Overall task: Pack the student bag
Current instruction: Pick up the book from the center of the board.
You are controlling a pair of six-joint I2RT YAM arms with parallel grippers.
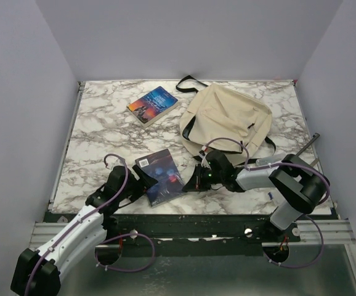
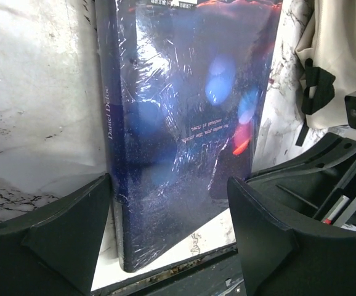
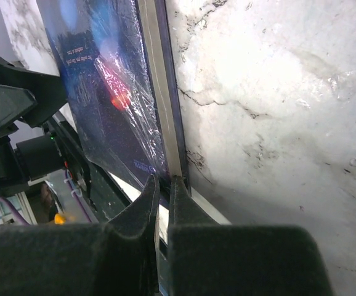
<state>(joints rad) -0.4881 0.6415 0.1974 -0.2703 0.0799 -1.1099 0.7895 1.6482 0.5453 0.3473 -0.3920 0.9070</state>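
The cream-beige student bag (image 1: 227, 117) lies flat at the back right of the marble table, and a part of it shows in the left wrist view (image 2: 344, 49). A dark blue plastic-wrapped book (image 1: 161, 176) lies near the front edge. My left gripper (image 1: 142, 179) is open, with one jaw by the book's spine and the other above its cover, not touching it. My right gripper (image 1: 193, 180) is shut, and its tips (image 3: 164, 185) press against the book's page edge (image 3: 165, 123) at a corner.
A second book (image 1: 153, 105) with a colourful blue-orange cover lies at the back, left of the bag. The bag's black strap (image 1: 190, 80) loops towards the back wall. The table's front edge (image 2: 184, 262) runs right below the dark book.
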